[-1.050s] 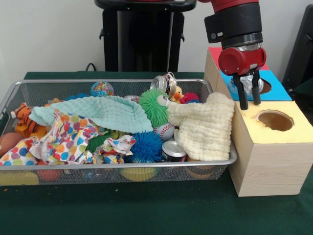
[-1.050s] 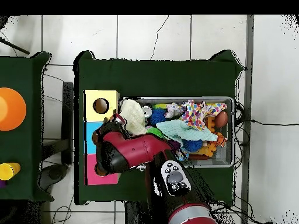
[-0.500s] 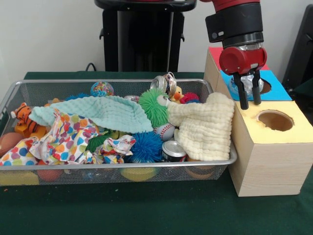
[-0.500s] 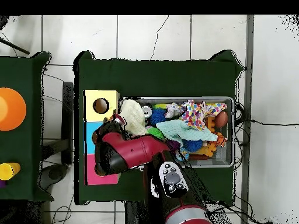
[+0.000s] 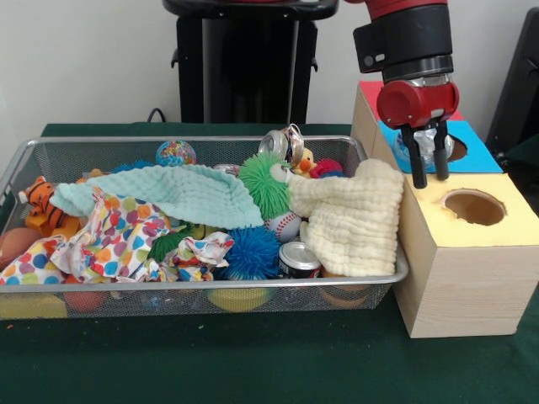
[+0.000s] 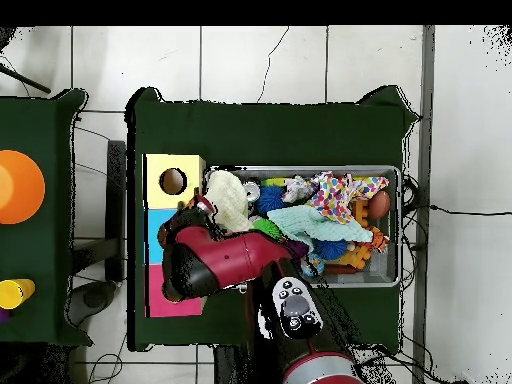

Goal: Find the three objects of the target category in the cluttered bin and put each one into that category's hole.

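My gripper [image 5: 429,177] hangs over the blue part [image 5: 482,156] of the wooden hole box, beside its dark hole [image 5: 456,150]. Its two black fingers [image 5: 418,172] stand wide open in front of a silvery, clear object [image 5: 424,145]. A wire bin [image 5: 168,141] to the left holds a crushed can [image 5: 282,143] at the back and an upright can [image 5: 298,257] at the front. In the overhead view the red arm [image 6: 225,262] covers the gripper and the blue part.
The box also has a yellow part with a round hole [image 5: 474,206] and a red part [image 5: 369,88]. A cream cloth [image 5: 354,215] drapes over the bin's right end. A mint cloth [image 5: 168,192], a patterned cloth [image 5: 118,236], spiky balls, a baseball [image 5: 285,225] and a tiger toy [image 5: 40,202] fill the bin.
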